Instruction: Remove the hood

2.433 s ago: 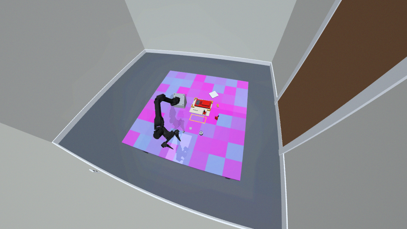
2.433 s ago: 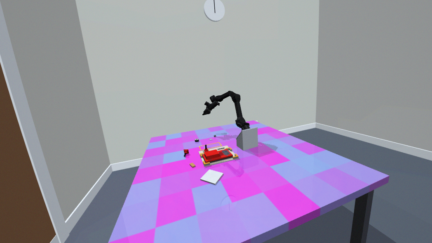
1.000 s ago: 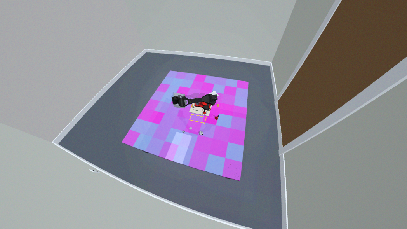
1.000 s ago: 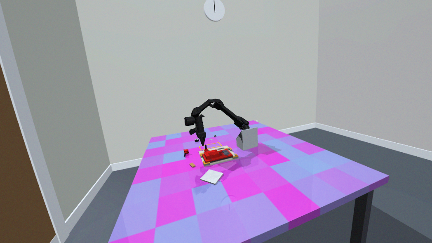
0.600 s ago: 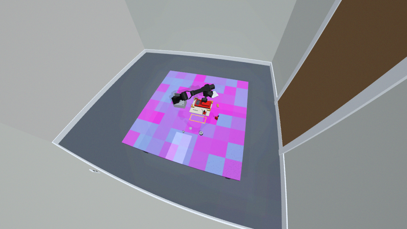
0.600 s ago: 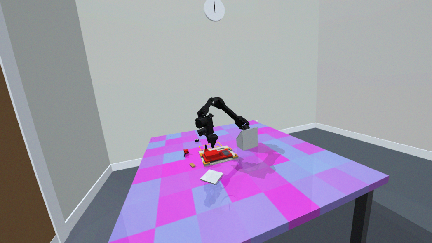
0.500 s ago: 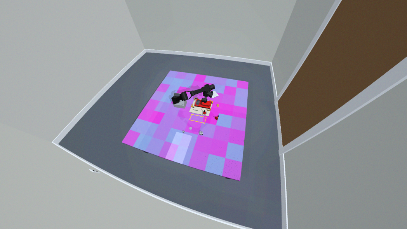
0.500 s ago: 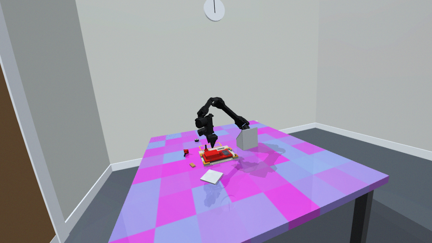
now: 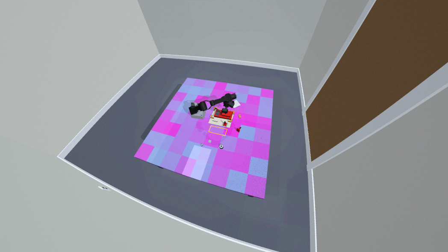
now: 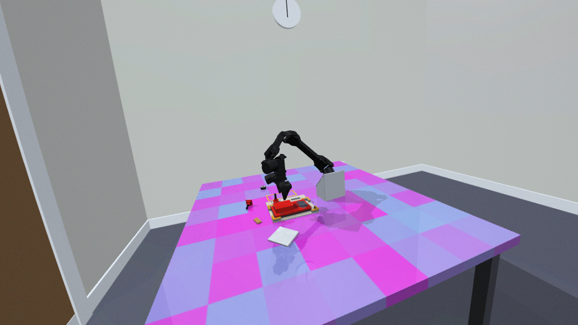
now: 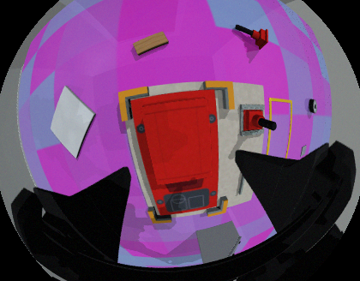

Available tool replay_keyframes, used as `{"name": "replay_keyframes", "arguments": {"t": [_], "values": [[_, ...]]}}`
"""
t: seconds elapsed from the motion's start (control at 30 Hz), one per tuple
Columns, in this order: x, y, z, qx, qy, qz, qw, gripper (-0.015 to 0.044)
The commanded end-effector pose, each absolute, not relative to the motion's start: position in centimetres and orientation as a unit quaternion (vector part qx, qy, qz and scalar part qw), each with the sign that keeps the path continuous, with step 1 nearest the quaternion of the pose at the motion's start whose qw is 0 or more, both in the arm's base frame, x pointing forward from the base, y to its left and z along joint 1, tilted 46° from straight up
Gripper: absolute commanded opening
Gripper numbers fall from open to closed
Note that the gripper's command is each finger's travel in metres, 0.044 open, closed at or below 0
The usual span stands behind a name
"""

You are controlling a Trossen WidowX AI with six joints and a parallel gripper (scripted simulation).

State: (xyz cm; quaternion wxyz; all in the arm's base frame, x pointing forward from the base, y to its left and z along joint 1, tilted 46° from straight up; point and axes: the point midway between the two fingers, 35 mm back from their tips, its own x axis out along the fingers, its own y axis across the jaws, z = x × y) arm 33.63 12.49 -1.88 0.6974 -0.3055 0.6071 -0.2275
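A checkered worktop [image 10: 367, 261] carries a cream tray [image 11: 232, 125] on which the red toy car [image 11: 176, 141] is seated, hood attached. Above it the claw [image 11: 183, 178] is held wide open, empty. The yellow-outlined marked area [image 11: 279, 127] lies just beyond the tray.

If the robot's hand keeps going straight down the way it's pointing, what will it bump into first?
Most likely the red toy car. The open, empty hand points down right above it, though how far above is hard to judge.
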Motion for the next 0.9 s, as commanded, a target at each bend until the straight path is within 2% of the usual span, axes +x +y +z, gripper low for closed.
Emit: {"name": "replay_keyframes", "arguments": {"t": [0.0, 0.87], "values": [[33.7, 12.1, -2.2, -0.309, 0.607, -0.227, 0.696, 0.0440], [34.1, 10.5, -3.8, -0.309, 0.607, -0.227, 0.696, 0.0440]]}}
